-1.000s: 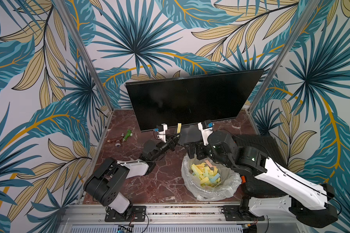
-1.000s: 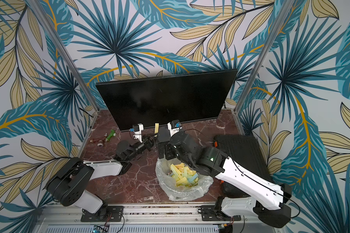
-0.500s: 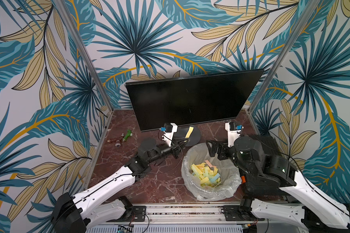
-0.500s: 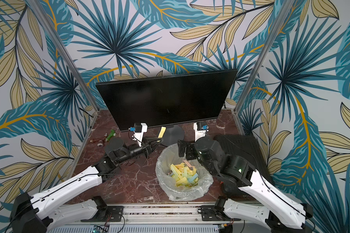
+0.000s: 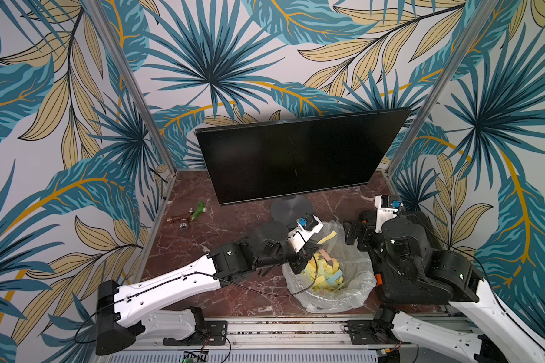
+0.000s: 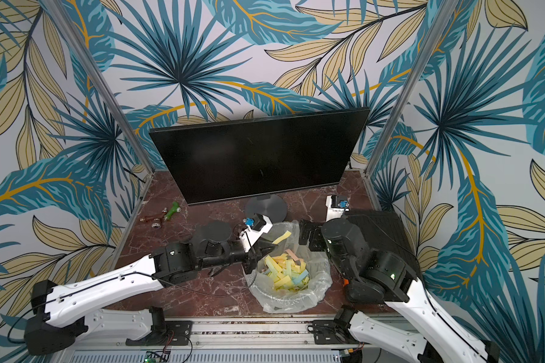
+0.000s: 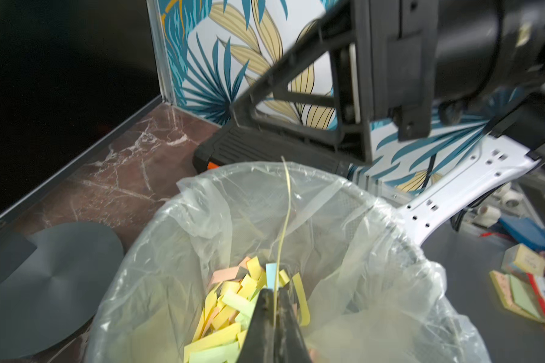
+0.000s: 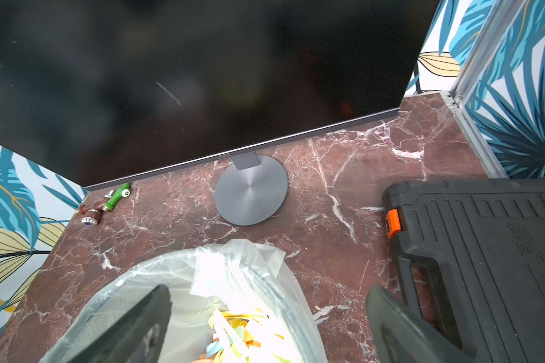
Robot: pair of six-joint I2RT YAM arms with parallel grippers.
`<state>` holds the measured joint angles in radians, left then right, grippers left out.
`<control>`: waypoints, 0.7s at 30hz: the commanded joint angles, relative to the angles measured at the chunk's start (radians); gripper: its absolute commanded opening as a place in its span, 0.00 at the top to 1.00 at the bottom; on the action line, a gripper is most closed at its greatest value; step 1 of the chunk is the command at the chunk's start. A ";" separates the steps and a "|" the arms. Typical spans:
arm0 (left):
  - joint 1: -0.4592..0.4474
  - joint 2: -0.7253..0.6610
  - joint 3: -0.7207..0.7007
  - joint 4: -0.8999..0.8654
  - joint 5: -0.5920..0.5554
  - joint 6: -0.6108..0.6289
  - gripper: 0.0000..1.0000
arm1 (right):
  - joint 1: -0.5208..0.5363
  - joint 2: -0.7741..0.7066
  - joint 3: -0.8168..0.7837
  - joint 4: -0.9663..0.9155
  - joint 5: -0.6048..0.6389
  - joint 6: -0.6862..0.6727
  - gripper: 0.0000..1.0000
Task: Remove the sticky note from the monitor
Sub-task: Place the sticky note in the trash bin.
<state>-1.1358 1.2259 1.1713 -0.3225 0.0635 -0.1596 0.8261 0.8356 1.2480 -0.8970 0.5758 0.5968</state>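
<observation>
The monitor (image 5: pixel 296 157) (image 6: pixel 255 154) (image 8: pixel 202 78) stands at the back on its round grey foot (image 5: pixel 291 209) (image 8: pixel 250 190), its dark screen bare. My left gripper (image 5: pixel 307 251) (image 6: pixel 269 250) (image 7: pixel 274 295) is shut on the yellow sticky note (image 5: pixel 326 236) (image 6: pixel 282 236) (image 7: pixel 285 213). It holds the note upright over the open bin. In the left wrist view the note shows edge-on. My right gripper (image 5: pixel 354 234) (image 6: pixel 309 234) (image 8: pixel 268 290) hangs open and empty at the bin's right rim.
The bin's clear plastic liner (image 5: pixel 359 261) (image 6: pixel 321 276) (image 7: pixel 390 251) (image 8: pixel 233 261) holds several coloured notes. A black ribbed box (image 6: pixel 381 220) (image 8: pixel 485 251) lies at the right, partly under my right arm. A small green and brown object (image 5: pixel 192 215) (image 8: pixel 107 202) lies at the back left.
My left gripper has carried the yellow note from the monitor's lower edge forward to above the bin. My right arm has drawn back to the right, away from the monitor.
</observation>
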 commanded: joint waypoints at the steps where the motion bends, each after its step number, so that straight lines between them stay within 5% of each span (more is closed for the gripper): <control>1: -0.039 0.034 0.062 -0.139 -0.131 0.055 1.00 | -0.010 -0.012 -0.022 -0.023 0.000 0.014 0.01; 7: -0.093 0.098 0.114 -0.225 -0.239 0.098 1.00 | -0.013 -0.023 -0.024 -0.022 -0.016 0.019 0.01; 9: -0.094 0.111 0.132 -0.244 -0.258 0.102 0.92 | -0.013 -0.021 -0.022 -0.020 -0.024 0.021 0.00; 14: -0.094 0.111 0.150 -0.229 -0.310 0.113 0.53 | -0.014 -0.017 -0.023 -0.010 -0.037 0.029 0.01; 20: -0.094 0.095 0.174 -0.166 -0.366 0.131 0.18 | -0.016 0.007 0.000 0.012 -0.040 0.016 0.00; 21: -0.094 0.092 0.181 -0.161 -0.382 0.139 0.06 | -0.016 0.012 0.006 0.015 -0.038 0.012 0.00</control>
<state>-1.2297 1.3468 1.3079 -0.5312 -0.2607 -0.0448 0.8139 0.8352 1.2419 -0.9005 0.5411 0.6102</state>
